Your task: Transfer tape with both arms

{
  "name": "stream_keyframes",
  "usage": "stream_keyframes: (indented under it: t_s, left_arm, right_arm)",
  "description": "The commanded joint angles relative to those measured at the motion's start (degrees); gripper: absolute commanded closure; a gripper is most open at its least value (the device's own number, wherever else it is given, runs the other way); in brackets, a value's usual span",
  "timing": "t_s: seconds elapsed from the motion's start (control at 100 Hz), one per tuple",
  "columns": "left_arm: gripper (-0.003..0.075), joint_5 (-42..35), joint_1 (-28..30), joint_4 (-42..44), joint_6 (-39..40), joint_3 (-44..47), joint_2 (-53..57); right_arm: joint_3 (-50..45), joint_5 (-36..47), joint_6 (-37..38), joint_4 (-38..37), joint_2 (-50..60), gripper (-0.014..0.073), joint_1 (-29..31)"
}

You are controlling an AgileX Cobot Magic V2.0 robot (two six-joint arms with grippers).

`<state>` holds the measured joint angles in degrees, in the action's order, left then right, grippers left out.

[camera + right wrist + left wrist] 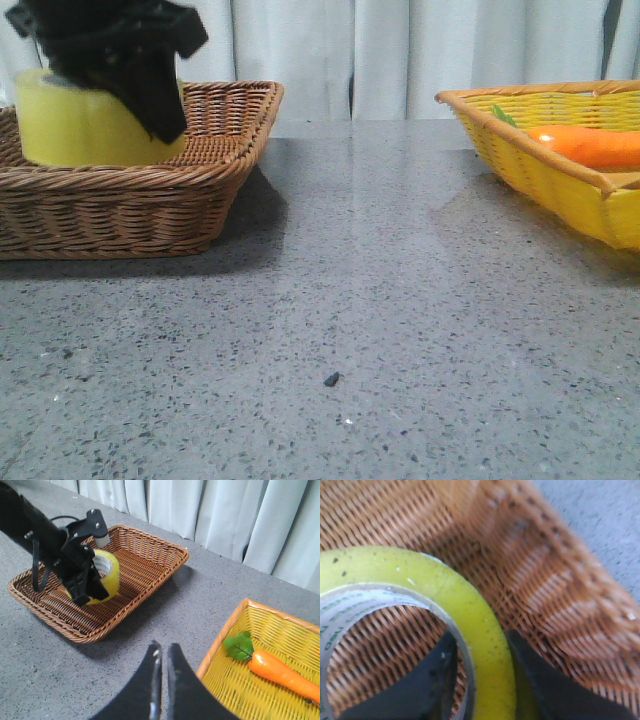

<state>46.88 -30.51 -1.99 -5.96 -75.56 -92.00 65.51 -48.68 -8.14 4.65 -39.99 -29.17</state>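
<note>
The yellow tape roll stands in the brown wicker basket at the far left. It also shows in the left wrist view and in the right wrist view. My left gripper is shut on the roll's wall, one finger inside the white core, one outside. From the front the left gripper covers part of the roll. My right gripper is shut and empty, high above the table between the two baskets.
A yellow basket at the right holds an orange carrot, also seen in the right wrist view. A small dark speck lies on the grey table. White curtains hang behind.
</note>
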Motion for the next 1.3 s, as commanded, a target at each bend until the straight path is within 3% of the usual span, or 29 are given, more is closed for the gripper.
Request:
stream_keyframes:
  t_s: [0.0, 0.14, 0.36, 0.63, 0.85, 1.08, 1.29]
  left_arm:
    - [0.0636, -6.2, 0.1, -2.0, 0.1, 0.2, 3.0]
    - [0.0612, -7.0, 0.1, -3.5, -1.7, 1.9, 3.0]
    - [0.0424, -6.9, 0.1, -4.4, -2.9, 2.0, 3.0]
    - [0.0428, -6.9, 0.1, -4.6, -2.9, 1.9, 7.8]
    - [0.056, -10.3, 0.1, -8.0, -2.9, 5.0, 17.8]
    - [0.0741, -17.6, 0.1, -8.6, -2.9, 16.5, 32.1]
    - [0.0741, -27.5, 0.1, -8.6, -2.9, 31.3, 46.3]
  right_arm:
    - [1.3, 4.0, -0.5, -0.2, 0.0, 0.0666, 0.1]
    - [1.3, 4.0, -0.5, -0.2, 0.0, 0.0666, 0.1]
    - [1.3, 3.8, -0.5, -0.2, 0.0, 0.0666, 0.1]
    - [-1.8, 4.0, -0.5, -0.2, 2.1, 0.0666, 0.1]
    - [-13.0, 13.4, -0.5, -1.1, 8.2, 0.0666, 0.1]
    - [-26.3, 25.4, 1.1, -1.2, 16.3, 0.0666, 0.1]
    - [-35.4, 30.3, 1.1, -1.2, 21.4, 0.0666, 0.1]
